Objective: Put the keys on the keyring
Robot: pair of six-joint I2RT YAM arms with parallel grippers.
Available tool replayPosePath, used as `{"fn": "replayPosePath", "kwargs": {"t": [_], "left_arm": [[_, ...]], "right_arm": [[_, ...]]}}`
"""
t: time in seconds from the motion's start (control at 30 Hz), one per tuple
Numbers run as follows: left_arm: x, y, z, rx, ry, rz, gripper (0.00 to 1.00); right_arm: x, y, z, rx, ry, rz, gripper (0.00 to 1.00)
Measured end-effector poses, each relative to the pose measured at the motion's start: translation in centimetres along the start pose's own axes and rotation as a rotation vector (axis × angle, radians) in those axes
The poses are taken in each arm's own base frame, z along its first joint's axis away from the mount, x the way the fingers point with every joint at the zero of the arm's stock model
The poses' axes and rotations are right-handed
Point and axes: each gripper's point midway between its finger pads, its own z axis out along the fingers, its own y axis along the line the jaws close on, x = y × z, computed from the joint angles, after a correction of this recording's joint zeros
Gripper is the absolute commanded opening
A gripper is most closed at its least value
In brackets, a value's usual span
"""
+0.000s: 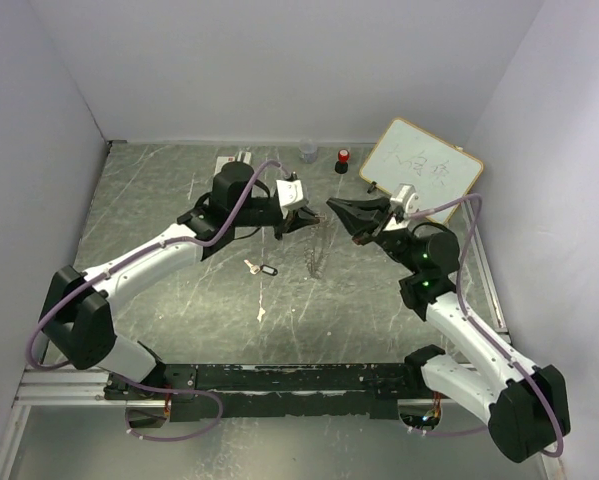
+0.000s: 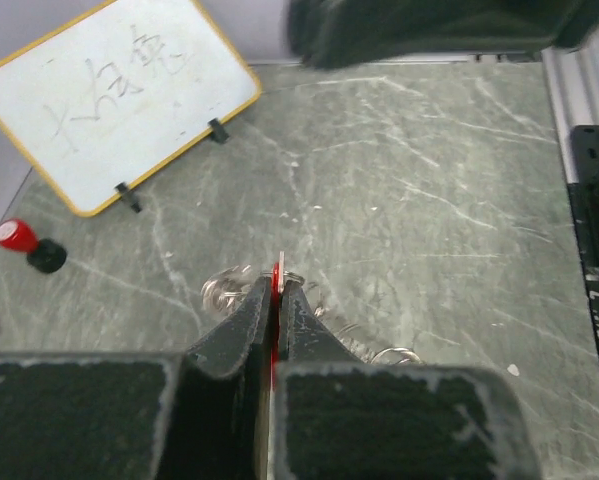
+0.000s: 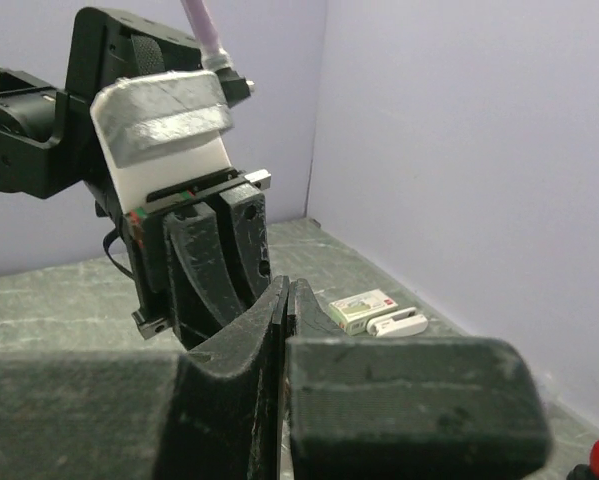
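Note:
My left gripper (image 1: 301, 216) (image 2: 278, 285) is shut on the red-headed key (image 2: 280, 265), whose silver tip sticks out past the fingertips. Just below and beyond those jaws are the wiry loops of the keyring (image 2: 224, 290). In the top view the keyring (image 1: 316, 258) is a long, wiry shape under the two grippers. I cannot tell what supports it. The black-tagged key (image 1: 263, 268) lies on the table, left of the ring. My right gripper (image 1: 331, 205) (image 3: 287, 290) is shut, higher than the left gripper, whose fingers (image 3: 214, 250) fill its view.
A whiteboard (image 1: 422, 170) (image 2: 109, 100) leans at the back right. A red-topped black cylinder (image 1: 343, 158) (image 2: 24, 245) stands beside it. Small boxes (image 1: 237, 158) (image 3: 364, 308) lie by the back wall. A white scrap (image 1: 262, 313) lies on the table nearer the arm bases.

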Motion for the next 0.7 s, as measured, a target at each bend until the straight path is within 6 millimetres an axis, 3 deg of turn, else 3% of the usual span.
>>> {"fn": "replayPosePath", "kwargs": {"t": [0.03,0.1,0.17,0.3,0.37,0.4,0.47,0.57,0.7], "left_arm": [[0.2,0.3,-0.1,-0.019,0.011,-0.004,0.07],[0.1,1.1,-0.3,-0.061,0.035,-0.012,0.07],[-0.5,2.1,-0.5,-0.107,0.05,-0.006,0.07],[-3.2,3.8,-1.2,-0.173,0.036,0.038,0.07],[-4.6,4.2,-1.5,-0.184,0.023,0.06,0.07],[-5.2,4.3,-1.6,-0.186,0.015,0.071,0.07],[-6.0,4.3,-1.9,-0.188,0.006,0.089,0.07],[-6.6,4.1,-2.0,-0.175,0.004,0.106,0.07],[-6.4,3.2,-2.1,-0.12,0.024,0.12,0.07]], "right_arm": [[-0.3,-0.1,-0.1,0.006,-0.007,-0.007,0.0],[-0.9,-0.4,-0.2,0.037,-0.016,-0.015,0.17],[-1.8,-1.3,-0.7,0.103,-0.027,-0.021,0.27],[-3.5,-2.5,-1.8,0.206,-0.054,-0.061,0.46],[-3.1,-2.9,-2.0,0.231,-0.026,-0.073,0.66],[-2.8,-3.1,-2.0,0.236,-0.003,-0.079,0.68],[-1.8,-3.5,-1.9,0.24,0.044,-0.085,0.64],[0.5,-3.9,-2.0,0.239,0.128,-0.091,0.41],[1.9,-3.9,-2.3,0.229,0.182,-0.112,0.44]]}}
